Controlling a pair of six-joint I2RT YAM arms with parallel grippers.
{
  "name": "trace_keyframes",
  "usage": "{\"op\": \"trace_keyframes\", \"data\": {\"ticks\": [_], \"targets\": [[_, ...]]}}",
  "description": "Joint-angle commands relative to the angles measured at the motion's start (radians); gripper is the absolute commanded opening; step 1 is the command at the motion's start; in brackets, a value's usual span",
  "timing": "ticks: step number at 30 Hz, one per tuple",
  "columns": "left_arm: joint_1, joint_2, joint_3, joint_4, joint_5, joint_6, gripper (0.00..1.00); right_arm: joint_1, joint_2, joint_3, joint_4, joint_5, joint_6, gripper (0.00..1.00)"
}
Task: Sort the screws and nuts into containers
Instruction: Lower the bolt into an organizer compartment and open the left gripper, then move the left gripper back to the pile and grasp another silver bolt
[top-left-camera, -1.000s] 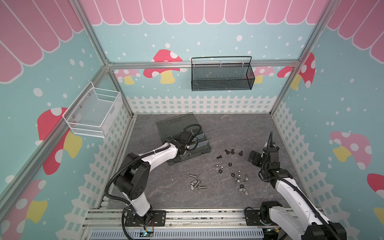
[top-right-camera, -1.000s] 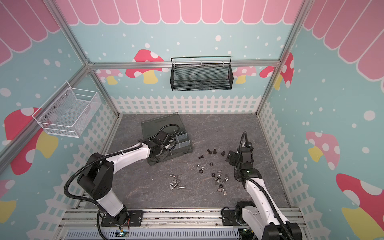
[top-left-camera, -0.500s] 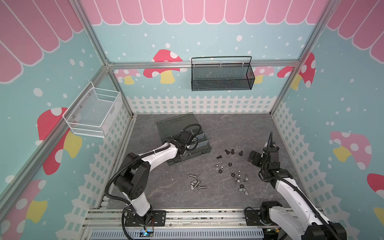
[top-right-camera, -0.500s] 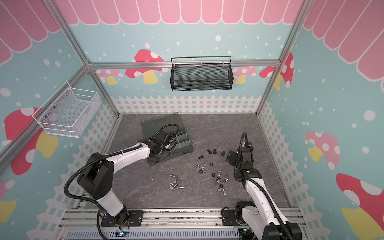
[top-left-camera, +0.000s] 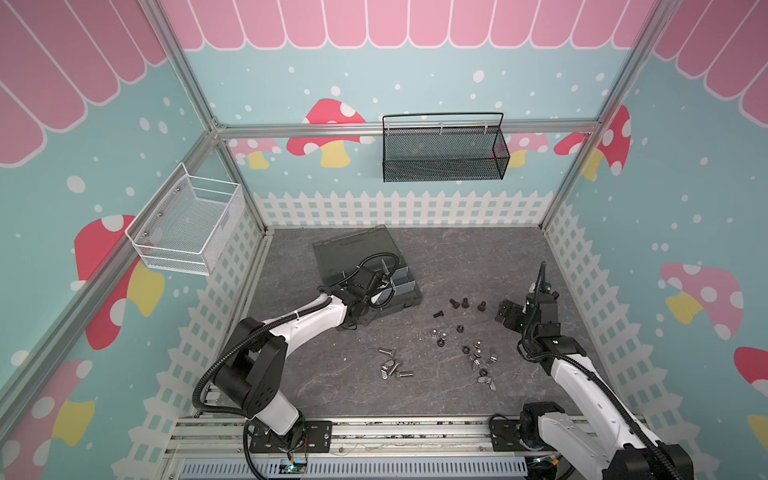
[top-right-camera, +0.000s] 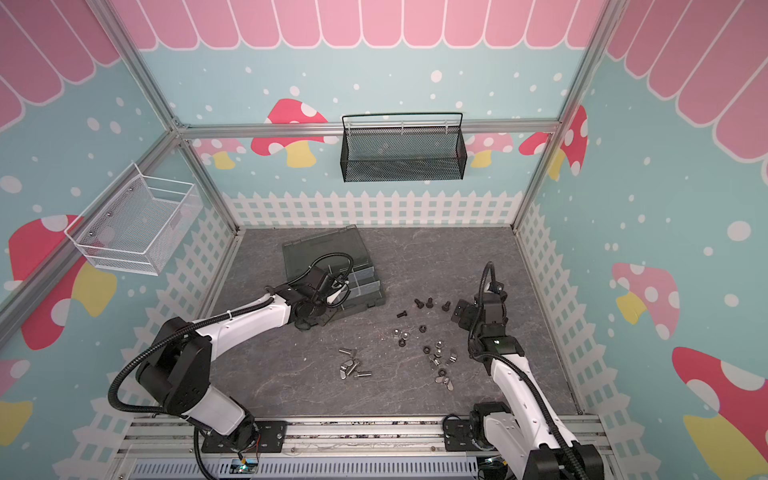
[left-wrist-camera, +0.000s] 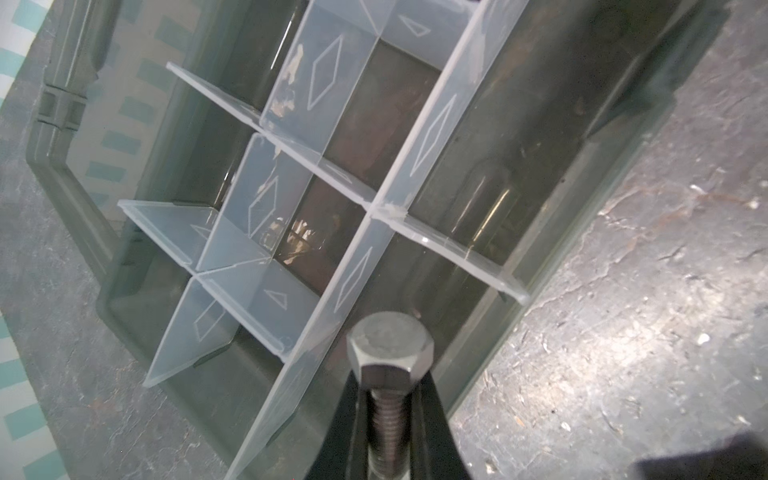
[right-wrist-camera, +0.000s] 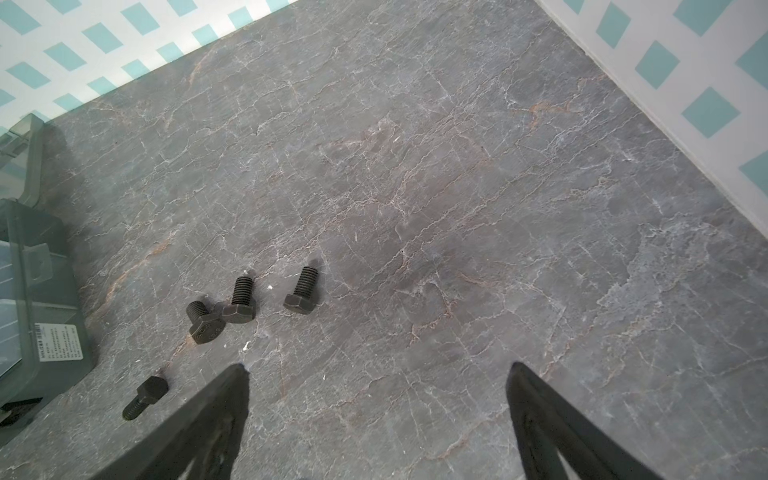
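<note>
My left gripper (left-wrist-camera: 388, 399) is shut on a silver hex-head screw (left-wrist-camera: 390, 347), gripping its threaded shank. It hovers over the containers (left-wrist-camera: 469, 174), the divided compartments of the smoky grey organizer box (top-left-camera: 353, 249), close to the long clear divider (left-wrist-camera: 432, 133). In both top views this gripper (top-left-camera: 384, 286) (top-right-camera: 336, 286) sits above the box's front compartments. My right gripper (right-wrist-camera: 378, 368) (top-left-camera: 509, 313) stands open over bare floor, right of several black screws (right-wrist-camera: 239, 297) (top-left-camera: 464, 303). Silver screws (top-left-camera: 386, 352) and small nuts (top-left-camera: 478, 353) lie scattered in front.
A white wire basket (top-left-camera: 187, 226) hangs on the left wall and a black mesh basket (top-left-camera: 442, 151) on the back wall. White fence panels (top-left-camera: 399, 208) border the grey stone floor. Silver wing nuts (top-left-camera: 388, 368) lie among the loose parts.
</note>
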Motion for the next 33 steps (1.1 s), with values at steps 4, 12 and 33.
{"op": "trace_keyframes", "data": {"ticks": [4,12,33], "targets": [[-0.004,0.033,0.000,0.020,0.028,0.040,0.19,0.005,0.017,0.047,-0.034,-0.005,0.008,0.98],[-0.004,0.034,0.008,0.018,-0.009,0.039,0.38,0.005,0.035,0.058,-0.082,-0.019,0.019,0.98],[-0.091,-0.248,-0.020,0.045,-0.101,-0.179,0.99,0.019,0.074,0.104,-0.225,-0.049,-0.007,0.98]]}}
